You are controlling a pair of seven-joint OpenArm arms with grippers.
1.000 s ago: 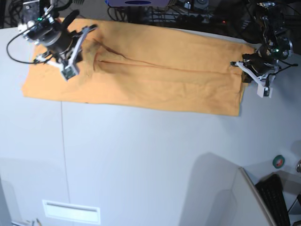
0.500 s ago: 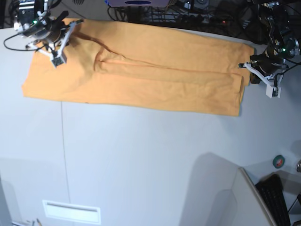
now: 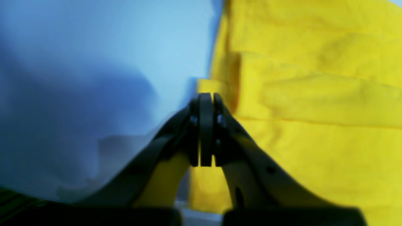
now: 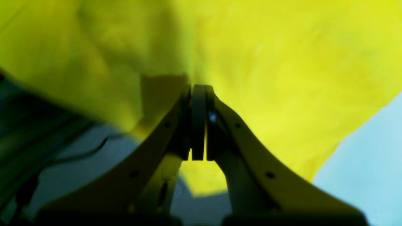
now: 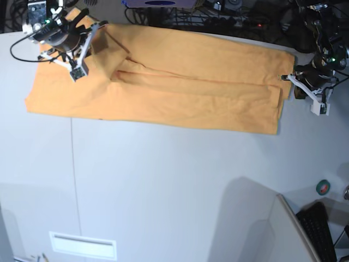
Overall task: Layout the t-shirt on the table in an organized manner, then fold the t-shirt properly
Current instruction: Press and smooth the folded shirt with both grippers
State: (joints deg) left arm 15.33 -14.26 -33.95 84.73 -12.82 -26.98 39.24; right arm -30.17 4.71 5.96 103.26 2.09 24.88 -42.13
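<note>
The orange t-shirt (image 5: 180, 82) lies as a long folded band across the far part of the table (image 5: 163, 180). My right gripper (image 5: 100, 25) is at the band's far left corner, shut on a raised flap of cloth. In the right wrist view the shut tips (image 4: 198, 89) are pressed into the t-shirt (image 4: 267, 62), which fills most of the frame. My left gripper (image 5: 283, 77) sits at the band's right edge. Its shut tips (image 3: 205, 97) meet a small tab of the t-shirt (image 3: 314, 94) hem, beside bare table (image 3: 110, 47).
Cables (image 5: 218, 16) crowd the table's back edge behind the shirt. A green tape roll (image 5: 323, 187), a keyboard (image 5: 322, 232) and a grey panel (image 5: 283, 234) sit at the front right. A thin seam (image 5: 73, 164) runs down the left; a white label (image 5: 82, 245) is near the front.
My right gripper swung from over the shirt's left part back to the far left corner, then slightly right, with a flap rising. My left gripper slid right to the shirt's edge.
</note>
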